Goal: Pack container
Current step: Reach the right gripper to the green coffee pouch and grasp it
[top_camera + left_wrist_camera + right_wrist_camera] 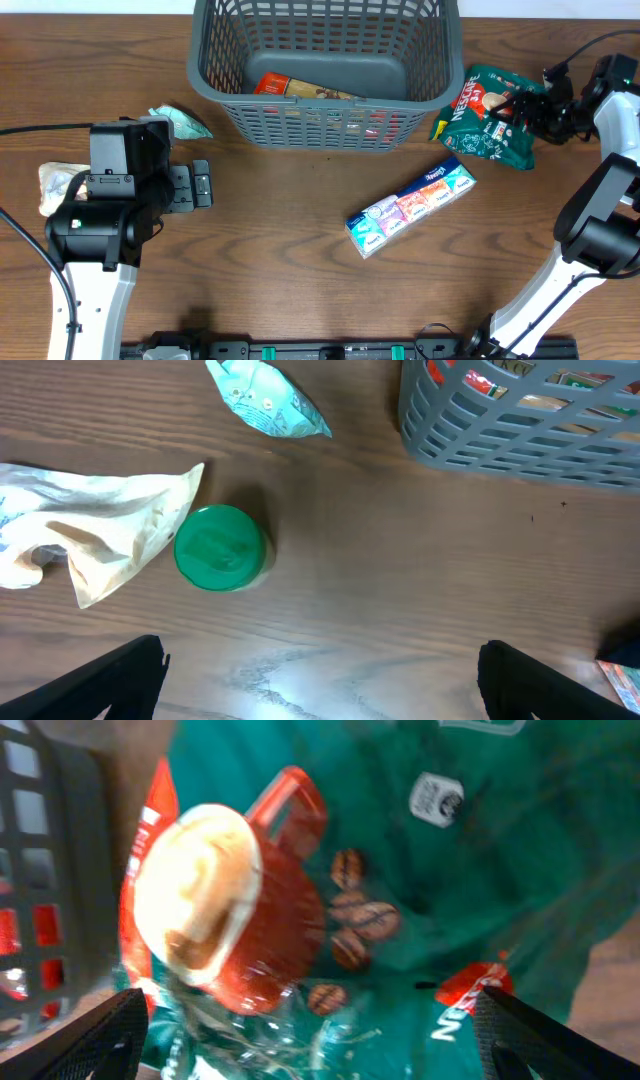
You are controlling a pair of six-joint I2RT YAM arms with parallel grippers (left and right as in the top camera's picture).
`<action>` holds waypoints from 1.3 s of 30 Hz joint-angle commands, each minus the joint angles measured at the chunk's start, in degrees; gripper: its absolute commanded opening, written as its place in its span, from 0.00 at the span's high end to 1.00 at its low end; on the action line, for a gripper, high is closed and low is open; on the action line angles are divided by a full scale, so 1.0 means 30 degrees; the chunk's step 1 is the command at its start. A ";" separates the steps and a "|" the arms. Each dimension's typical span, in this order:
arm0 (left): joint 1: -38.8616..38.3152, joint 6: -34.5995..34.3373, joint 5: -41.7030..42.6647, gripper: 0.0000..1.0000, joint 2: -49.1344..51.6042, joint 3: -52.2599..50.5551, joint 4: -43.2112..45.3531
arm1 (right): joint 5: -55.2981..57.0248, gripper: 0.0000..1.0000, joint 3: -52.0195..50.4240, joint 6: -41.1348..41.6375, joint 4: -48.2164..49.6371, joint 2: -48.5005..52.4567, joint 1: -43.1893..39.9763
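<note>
**Right pincer** (pixel 310 1015): the jaws were spread wide and held nothing. It hung close over the green coffee pouch (pixel 480 870). Whether it touched the film could not be told. The pouch lay flat on the desk (pixel 300 250), just beside the right wall of the container (pixel 320 120).

**Left pincer** (pixel 320 660): the jaws were likewise wide apart and empty, over bare desk well to the left of the container's front-left corner. Beyond the pincer lay a green round cap (pixel 220 547), with a pale crumpled bag (pixel 90 540) just beside it on the side away from the container. A teal sachet (pixel 265 398) lay nearer the container.

**Container:** it stood upright and open-topped at the far middle of the desk. Several packets lay on its floor against the front wall. A strip of tissue packs (pixel 410 210) lay in front of the container, toward its right.

**Handling, as judged:**
- The container looked light for its bulk.
- It looked stiff along the rolled rim, while the slotted walls would likely flex under a pinch.
- It did not look fragile.
- Its smooth base might slide if an item were pushed against a wall.
- The soundest hold would be the rim at mid-wall, jaws astride it. For packing, it seemed better left where it stood.
- The pouch looked soft and slick, and an edge seam would suit a pinch best.
</note>
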 commanded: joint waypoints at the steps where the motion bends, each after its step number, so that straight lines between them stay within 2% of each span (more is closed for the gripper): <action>1: 0.0095 -0.0087 -0.0219 0.01 -0.0087 0.0423 -0.0029 | 0.1107 0.15 -0.0124 -0.0080 0.0022 -0.0146 -0.0226; 7: 0.0095 -0.0087 -0.0219 0.01 -0.0087 0.0423 -0.0029 | 0.2208 0.17 0.0852 0.2718 -0.0211 -0.0168 -0.1246; 9: 0.0095 -0.0087 -0.0219 0.01 -0.0087 0.0423 -0.0036 | 0.2208 0.14 0.0911 0.2900 -0.0299 -0.0168 -0.1581; 16: 0.0095 -0.0095 -0.0204 0.02 -0.0087 0.0423 -0.0044 | 0.2178 0.08 0.0903 0.2798 -0.0379 -0.0160 -0.1792; 21: 0.0095 -0.0095 -0.0189 0.02 -0.0087 0.0423 -0.0044 | 0.0969 0.05 0.0903 0.1290 -0.0270 -0.0124 -0.1195; 28: 0.0095 -0.0095 -0.0007 0.01 -0.0087 0.0423 -0.0131 | 0.0976 0.01 0.0845 0.1290 0.0117 0.0146 -0.0379; 39: 0.0095 -0.0095 -0.0007 0.01 -0.0087 0.0423 -0.0248 | 0.0350 0.01 0.0845 0.0503 0.0219 0.3322 0.0240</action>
